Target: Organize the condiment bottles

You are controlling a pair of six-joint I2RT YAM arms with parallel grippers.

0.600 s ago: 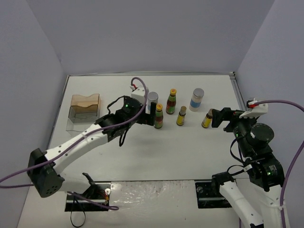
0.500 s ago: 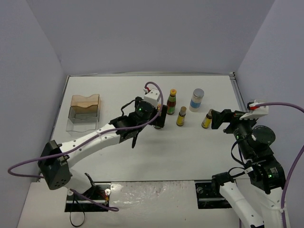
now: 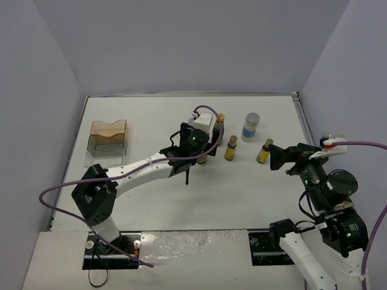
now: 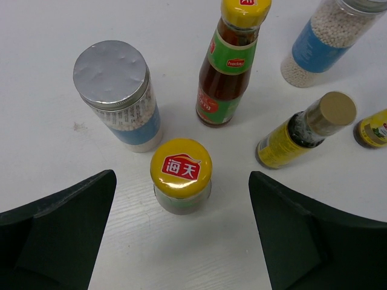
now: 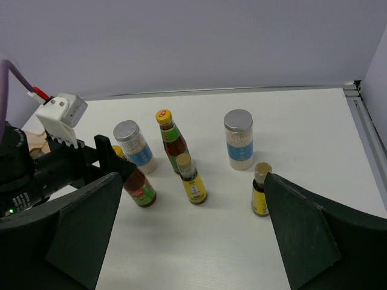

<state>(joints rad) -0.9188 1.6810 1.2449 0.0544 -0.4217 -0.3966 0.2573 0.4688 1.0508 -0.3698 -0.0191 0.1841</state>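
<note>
Left gripper [image 4: 181, 174] hangs spread wide over the nearer orange-capped dark bottle [image 4: 181, 188], touching nothing. The right gripper [image 5: 192, 176] is likewise agape and empty, well back. The bottle stands upright on the tabletop [image 4: 42, 36], a silver-lidded jar [image 4: 115, 90] just beside it. It is probably glass: stiff, slick and top-heavy, so grip the body below the cap. Its label is hidden from above, and the far yellow bottle [image 4: 372, 130] is cut off.

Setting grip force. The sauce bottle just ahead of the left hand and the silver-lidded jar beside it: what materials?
Sauce bottle: clear glossy body, likely glass, dark sauce showing through; smooth yellow cap, plastic or painted metal.
Silver-lidded jar: transparent wall, glass or plastic, white grains visible; matte dimpled lid, probably foil or thin metal.
</note>
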